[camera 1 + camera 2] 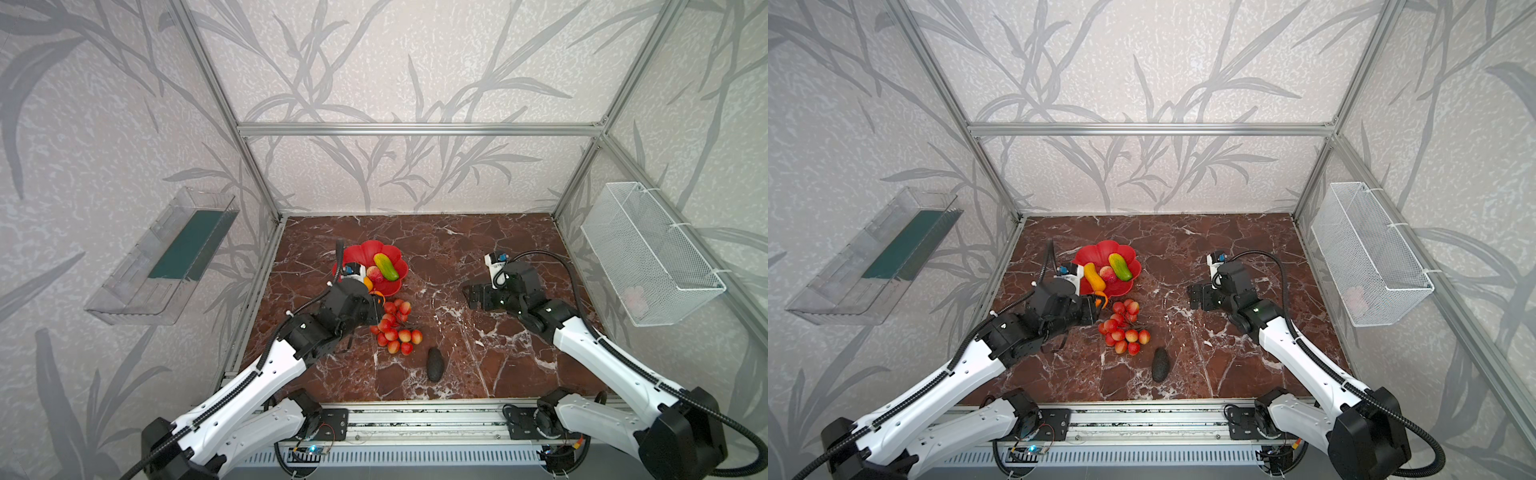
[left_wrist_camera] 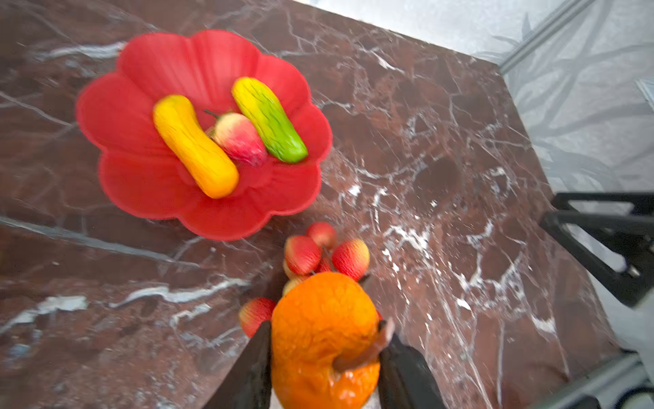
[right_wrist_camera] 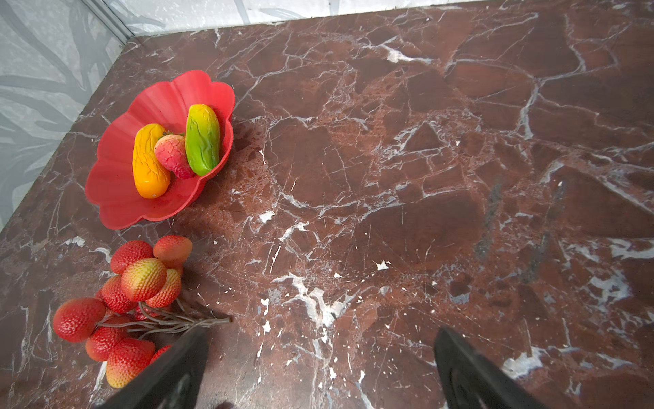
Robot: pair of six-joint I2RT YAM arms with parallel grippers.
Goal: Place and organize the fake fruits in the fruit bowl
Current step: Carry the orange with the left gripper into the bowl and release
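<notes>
The red fruit bowl (image 1: 374,248) (image 2: 141,70) stands at the back left of the marble floor. It holds a yellow-orange fruit (image 2: 194,147), a pink-red strawberry-like fruit (image 2: 239,140) and a yellow-green fruit (image 1: 386,267). My left gripper (image 2: 323,327) is shut on the small orange (image 2: 318,318), raised just in front of the bowl, above the red cherry-like cluster (image 1: 395,328) (image 3: 131,294). The dark avocado (image 1: 435,364) lies nearer the front. My right gripper (image 3: 320,340) (image 1: 473,296) hangs open over bare marble to the right, holding nothing.
A white wire basket (image 1: 648,257) hangs on the right wall and a clear plastic tray (image 1: 162,257) on the left wall. Aluminium frame posts bound the floor. A metal rail runs along the front edge.
</notes>
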